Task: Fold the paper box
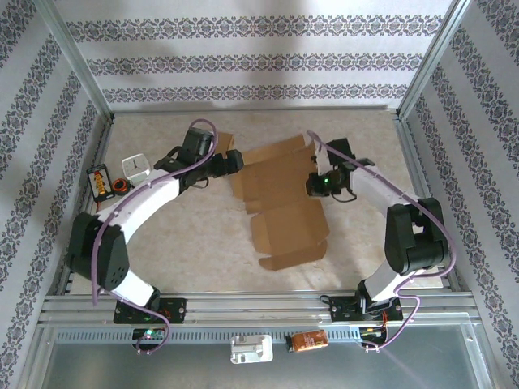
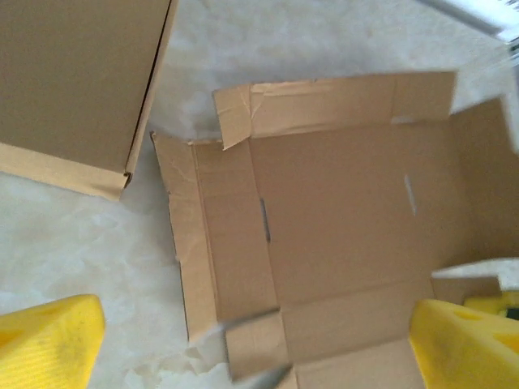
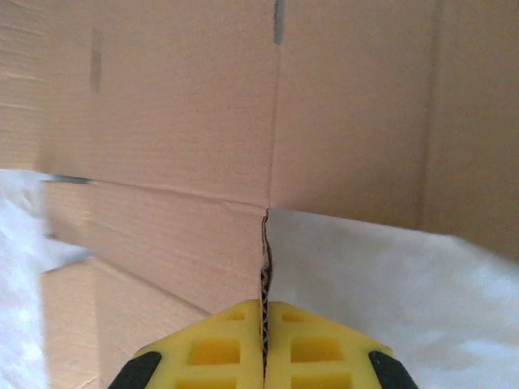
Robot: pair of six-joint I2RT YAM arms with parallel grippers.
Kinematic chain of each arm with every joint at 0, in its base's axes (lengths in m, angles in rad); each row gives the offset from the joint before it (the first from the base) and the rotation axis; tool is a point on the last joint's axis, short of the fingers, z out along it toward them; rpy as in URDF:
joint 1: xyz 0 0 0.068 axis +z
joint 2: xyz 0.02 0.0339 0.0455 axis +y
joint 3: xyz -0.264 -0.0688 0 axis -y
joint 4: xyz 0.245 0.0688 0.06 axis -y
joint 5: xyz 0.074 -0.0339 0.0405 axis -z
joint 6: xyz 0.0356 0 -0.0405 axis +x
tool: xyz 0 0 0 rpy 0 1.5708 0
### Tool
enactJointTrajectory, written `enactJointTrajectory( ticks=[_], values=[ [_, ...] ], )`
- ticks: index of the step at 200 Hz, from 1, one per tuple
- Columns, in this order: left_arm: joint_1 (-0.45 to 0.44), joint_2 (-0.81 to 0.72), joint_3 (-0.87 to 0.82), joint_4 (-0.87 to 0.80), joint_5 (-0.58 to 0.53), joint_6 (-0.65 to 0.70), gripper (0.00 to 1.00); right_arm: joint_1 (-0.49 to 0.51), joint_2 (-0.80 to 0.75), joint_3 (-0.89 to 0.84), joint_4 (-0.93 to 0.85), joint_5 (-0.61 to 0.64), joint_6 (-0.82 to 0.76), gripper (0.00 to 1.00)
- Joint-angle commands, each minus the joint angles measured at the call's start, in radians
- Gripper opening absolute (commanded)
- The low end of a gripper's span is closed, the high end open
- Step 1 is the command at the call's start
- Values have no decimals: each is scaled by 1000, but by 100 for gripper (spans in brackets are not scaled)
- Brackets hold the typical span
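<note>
**Right claw pinches box flap while left claw hangs wide over flat cardboard**

At the far left of the table (image 1: 162, 243) you see an orange-and-black device (image 1: 100, 182) parked well clear of the work. Moving right, your left claw (image 1: 233, 161) hangs at the far left corner of the paper box (image 1: 280, 194). Its jaws are spread wide and grip nothing. In the left wrist view its two yellow fingertips (image 2: 49, 344) sit at the bottom corners of the frame. The unfolded box (image 2: 340, 211) lies flat on the table beyond and between them, apart from both pads. A separate cardboard panel (image 2: 73, 89) fills the upper left of that view, just beside the box with a strip of table between.

The box itself lies opened out in the middle of the table, flaps splayed, running from the far centre towards you.

On the right, your right claw (image 1: 313, 185) meets the box at its right edge. From the right wrist camera, its yellow fingers (image 3: 211, 348) are pressed together on a thin corrugated edge of the box (image 3: 186, 105). That edge stands upright between the pads, and the box's broad panels stretch beyond.
</note>
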Motion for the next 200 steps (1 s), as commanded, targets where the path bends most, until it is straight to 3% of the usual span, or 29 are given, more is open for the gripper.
enactJointTrajectory(
  ticks=[1,59,86,107,130,147,163,176,200],
  values=[
    [-10,63,27,-96,15,6,89,50,-22,-62,100,59,59,0],
    [-43,206,35,-150,-154,36,78,48,-30,-90,104,62,48,0],
    [-38,273,35,-79,-41,30,74,44,-25,-85,107,51,46,1],
    [-38,325,46,-13,45,17,59,46,-31,-79,103,39,53,5],
    [-34,343,57,47,78,27,23,40,-84,-50,64,59,49,20],
    [-31,327,52,122,136,98,0,23,-162,-12,50,89,36,45],
    [-29,293,20,249,198,187,0,-12,-213,38,69,87,-21,69],
    [-29,260,-39,419,277,268,0,-33,-231,74,105,68,-128,97],
    [-28,197,-179,767,325,353,0,-39,-203,149,110,4,-496,98]
  ],
)
